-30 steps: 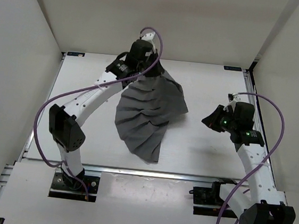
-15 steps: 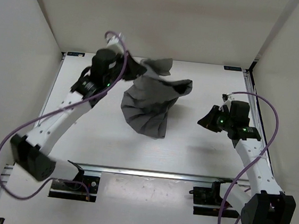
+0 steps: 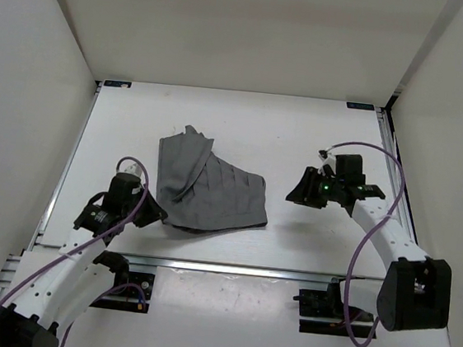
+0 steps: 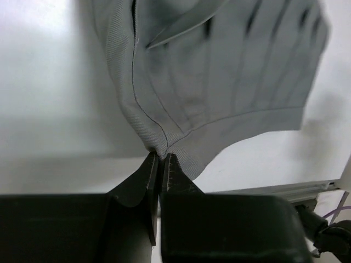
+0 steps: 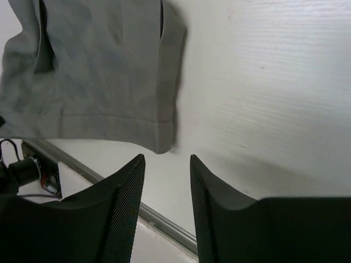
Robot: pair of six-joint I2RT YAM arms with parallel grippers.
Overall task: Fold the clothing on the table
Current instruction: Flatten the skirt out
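Top external view, and the clothing (image 3: pixel 209 186) is lying on the table (image 3: pixel 328 126), left of centre. It's dark grey, pleat ridges running across it, with one flap doubled over along its far-left side. My left gripper (image 3: pixel 151 211) is down at the garment's near-left corner. Left wrist camera confirms it: my two fingers are pressed together on the hem right at that corner, with fabric pinched between the tips and the cloth fanning away from them over the white surface. Over on the other side, my right gripper (image 3: pixel 298 189) sits off the garment's right edge, near it but apart. Right wrist camera: jaws parted with a clear gap and nothing between them, the garment's corner just ahead of the fingertips.
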